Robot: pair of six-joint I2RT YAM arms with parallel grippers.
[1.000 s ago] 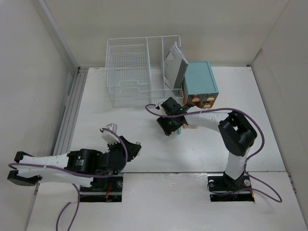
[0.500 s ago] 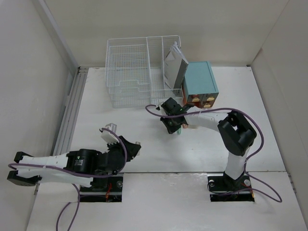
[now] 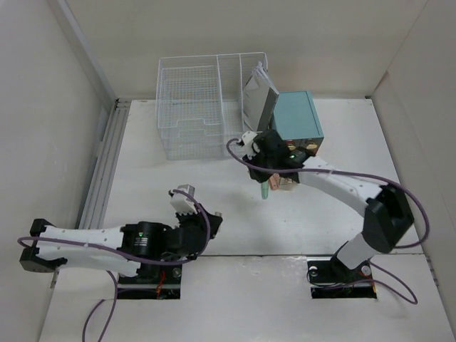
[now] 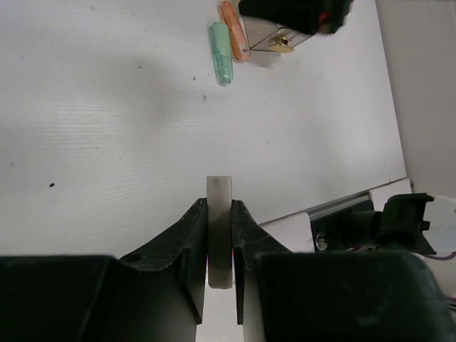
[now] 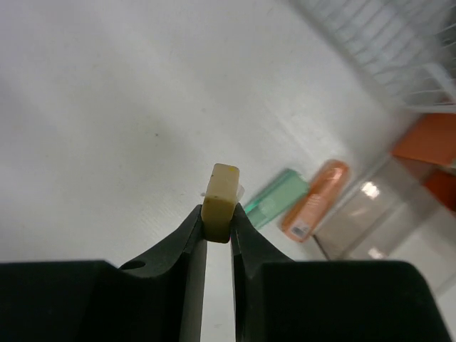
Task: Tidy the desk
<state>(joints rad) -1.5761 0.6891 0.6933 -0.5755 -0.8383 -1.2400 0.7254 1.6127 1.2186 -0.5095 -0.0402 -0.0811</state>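
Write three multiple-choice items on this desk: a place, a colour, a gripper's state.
1. Where do the green marker and orange marker lie? A in a cup; B on the desk beside the teal drawer box; C on a shelf.
2. The block in the right gripper is: A blue; B black; C pale yellow.
3. The left gripper is: A shut on a thin flat piece; B wide open; C unseen.
B: both rest by the box. C: right wrist view shows it. A: jaws pinch it.
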